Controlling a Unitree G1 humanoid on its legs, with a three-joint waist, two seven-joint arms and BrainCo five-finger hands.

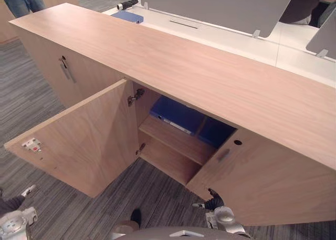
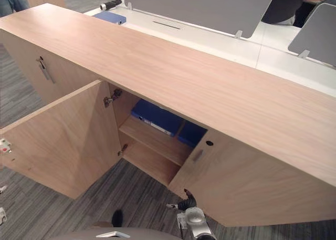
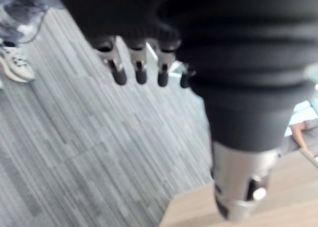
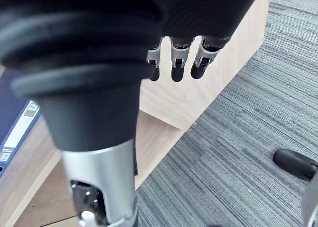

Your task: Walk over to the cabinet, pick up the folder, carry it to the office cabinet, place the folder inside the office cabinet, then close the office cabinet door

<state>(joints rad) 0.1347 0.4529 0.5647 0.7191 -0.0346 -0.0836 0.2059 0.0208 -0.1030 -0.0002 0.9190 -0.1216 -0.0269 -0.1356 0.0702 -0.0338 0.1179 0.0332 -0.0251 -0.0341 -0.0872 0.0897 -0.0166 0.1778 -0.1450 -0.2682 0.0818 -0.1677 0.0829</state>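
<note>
The folder [image 1: 176, 115] lies shelved; left hand [image 3: 140, 70] and right hand [image 4: 177, 63] hang open, empty. Best push the door [image 1: 79, 140] at its free edge, fully shut.

A blue folder [image 1: 177, 114] is lying on the upper shelf [image 1: 176, 140] inside the long, low, light-wood cabinet [image 1: 210, 77], sitting toward the shelf's back edge and left end. Its white-labelled spine is facing the shelf's front edge. More blue is showing just beside it toward the shelf's right end, in shadow; whether that is part of the same folder cannot be told. The compartment's door [image 1: 79, 145] is standing wide open, swung out to the left on its hinges, its plain inner face showing.
</note>
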